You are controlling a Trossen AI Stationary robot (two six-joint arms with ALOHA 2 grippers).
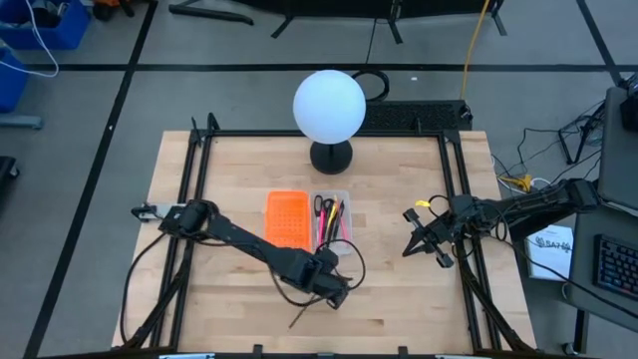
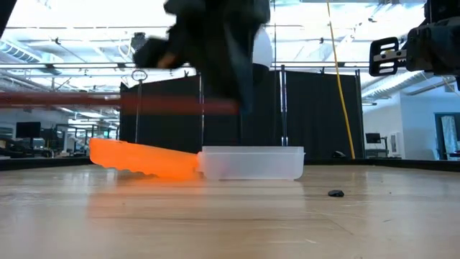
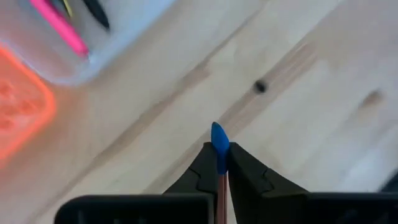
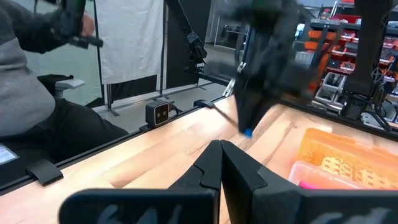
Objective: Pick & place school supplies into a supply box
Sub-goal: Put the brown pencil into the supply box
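Note:
My left gripper (image 1: pixel 334 284) hangs over the table's near middle, just near of the clear supply box (image 1: pixel 332 219). It is shut on a thin red-brown pencil (image 1: pixel 296 321) with a blue end (image 3: pixel 219 138). The box holds black-handled scissors (image 1: pixel 319 207) and several pens, among them a pink one (image 3: pixel 62 28), and it rests flat on the table. My right gripper (image 1: pixel 411 245) is shut and empty above the table's right side, and it also shows in the low view (image 2: pixel 388 56). My left gripper pinches the pencil between its two fingers just behind the blue end (image 3: pixel 219 163), which sticks out past the fingertips. The shaft (image 3: pixel 221 196) runs back between the fingers. The pencil is lifted clear of the table and lies about level (image 2: pixel 122 104).
An orange perforated piece (image 1: pixel 287 217) lies against the box's left side, one end raised in the low view (image 2: pixel 144 158). A white globe lamp (image 1: pixel 329 105) stands at the far middle. A small dark speck (image 2: pixel 336 193) lies on the wood. A seated person (image 4: pixel 37 93) is beyond the table.

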